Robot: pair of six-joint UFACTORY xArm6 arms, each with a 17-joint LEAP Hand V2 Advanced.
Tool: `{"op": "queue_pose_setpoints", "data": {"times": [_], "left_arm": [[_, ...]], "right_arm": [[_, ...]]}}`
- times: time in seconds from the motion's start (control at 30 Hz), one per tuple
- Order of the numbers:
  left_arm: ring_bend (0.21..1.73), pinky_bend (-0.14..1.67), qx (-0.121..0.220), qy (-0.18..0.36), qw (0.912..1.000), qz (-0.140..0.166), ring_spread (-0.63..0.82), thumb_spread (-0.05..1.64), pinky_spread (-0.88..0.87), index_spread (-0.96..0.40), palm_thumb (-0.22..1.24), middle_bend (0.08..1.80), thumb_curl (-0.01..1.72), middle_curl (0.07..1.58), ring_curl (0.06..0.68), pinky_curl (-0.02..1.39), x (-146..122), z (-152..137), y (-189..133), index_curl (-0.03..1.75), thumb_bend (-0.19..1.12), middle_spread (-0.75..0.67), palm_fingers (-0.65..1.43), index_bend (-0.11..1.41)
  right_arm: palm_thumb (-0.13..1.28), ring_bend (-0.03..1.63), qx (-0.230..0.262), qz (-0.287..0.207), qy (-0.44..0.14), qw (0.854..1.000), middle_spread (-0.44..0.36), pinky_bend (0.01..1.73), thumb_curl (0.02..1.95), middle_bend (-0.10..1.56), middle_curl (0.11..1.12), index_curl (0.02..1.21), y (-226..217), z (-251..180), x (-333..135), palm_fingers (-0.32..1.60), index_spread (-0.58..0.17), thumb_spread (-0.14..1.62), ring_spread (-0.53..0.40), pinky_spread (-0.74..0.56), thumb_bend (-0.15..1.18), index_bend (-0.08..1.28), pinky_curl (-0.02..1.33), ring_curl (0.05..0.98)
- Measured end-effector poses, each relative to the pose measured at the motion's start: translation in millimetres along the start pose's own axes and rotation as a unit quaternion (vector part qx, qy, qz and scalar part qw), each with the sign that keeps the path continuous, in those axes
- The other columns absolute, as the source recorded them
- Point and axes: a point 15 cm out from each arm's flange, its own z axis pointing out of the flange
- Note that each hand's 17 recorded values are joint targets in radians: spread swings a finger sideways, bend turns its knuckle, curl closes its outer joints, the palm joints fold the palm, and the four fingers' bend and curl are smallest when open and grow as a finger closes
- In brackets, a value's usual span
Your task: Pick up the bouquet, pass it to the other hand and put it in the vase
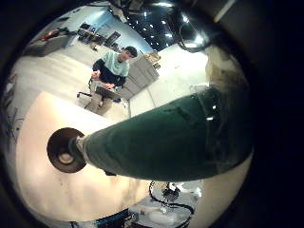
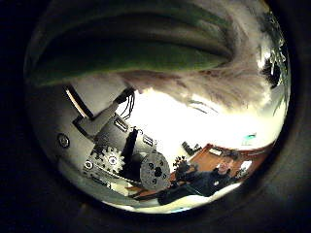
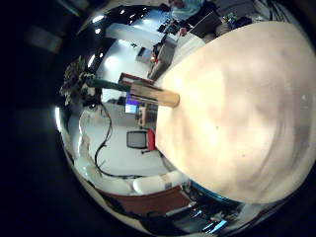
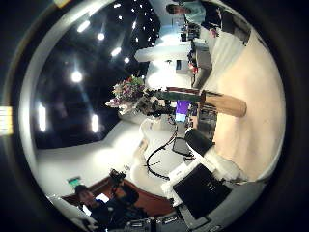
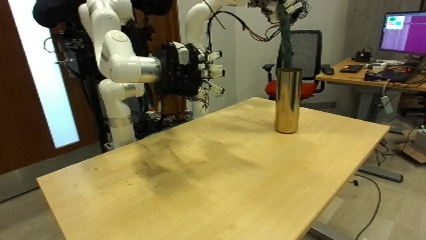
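A tall gold vase [image 5: 286,100] stands on the wooden table [image 5: 200,175] near its far edge. My left hand [image 5: 284,8] is high above it, shut on the bouquet, whose dark green stems [image 5: 285,42] hang straight down to the vase's mouth. In the left little finger side palm view the stems [image 1: 171,138] run close by the palm down to the vase's opening [image 1: 65,150]. The left thumb side palm view shows the stems [image 2: 126,49] and pale blooms [image 2: 219,83]. My right hand [image 5: 193,70] is open and holds nothing, off the table's far side, away from the vase.
An office chair [image 5: 310,50] stands behind the vase. A desk with a monitor [image 5: 401,32] is at the back right. The table's near half [image 5: 160,190] is bare wood.
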Motion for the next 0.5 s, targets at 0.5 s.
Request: {"op": "queue_pose_setpoints", "data": {"times": [0.5], "left_arm": [[1.41,1.11,0.005,-0.002,1.0,0.001,-0.41,0.16,-0.59,-0.45,1.16,1.1,0.98,1.01,0.605,0.74,-0.6,-4.3,-0.9,1.71,-0.02,-0.53,1.07,0.18]], "right_arm": [[0.82,0.5,0.002,-0.001,0.001,1.0,0.106,0.52,0.5,0.2,0.33,0.26,-0.7,-1.2,-0.4,0.12,-0.292,0.91,0.161,0.38,-0.03,0.16,0.27,0.22]]}}
